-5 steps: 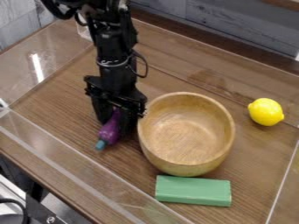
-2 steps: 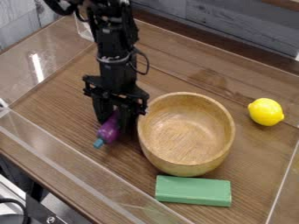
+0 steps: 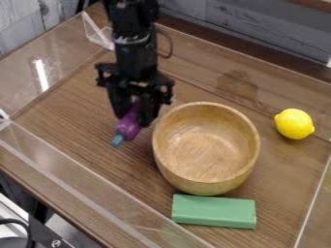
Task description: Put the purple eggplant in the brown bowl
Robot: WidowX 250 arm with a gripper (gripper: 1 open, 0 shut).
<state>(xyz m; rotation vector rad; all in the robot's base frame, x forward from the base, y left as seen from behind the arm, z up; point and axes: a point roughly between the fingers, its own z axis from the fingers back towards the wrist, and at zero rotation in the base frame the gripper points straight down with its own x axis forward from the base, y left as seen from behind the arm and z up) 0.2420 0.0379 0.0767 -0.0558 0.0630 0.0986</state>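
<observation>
The robot's black hand (image 3: 134, 114) is pointing straight down and clamping the purple eggplant (image 3: 130, 125) between its fingers, holding it clear of the wooden table (image 3: 77, 97). The eggplant is hanging tilted, its teal stem tip lowest, just left of the brown bowl (image 3: 207, 147) and outside its rim. A yellow lemon (image 3: 295, 124) is lying to the right of the bowl, and a flat green block (image 3: 215, 210) is resting in front of it.

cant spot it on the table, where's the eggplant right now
Left of centre in the camera view, the eggplant hangs in the shut gripper, just left of the bowl's rim.
</observation>
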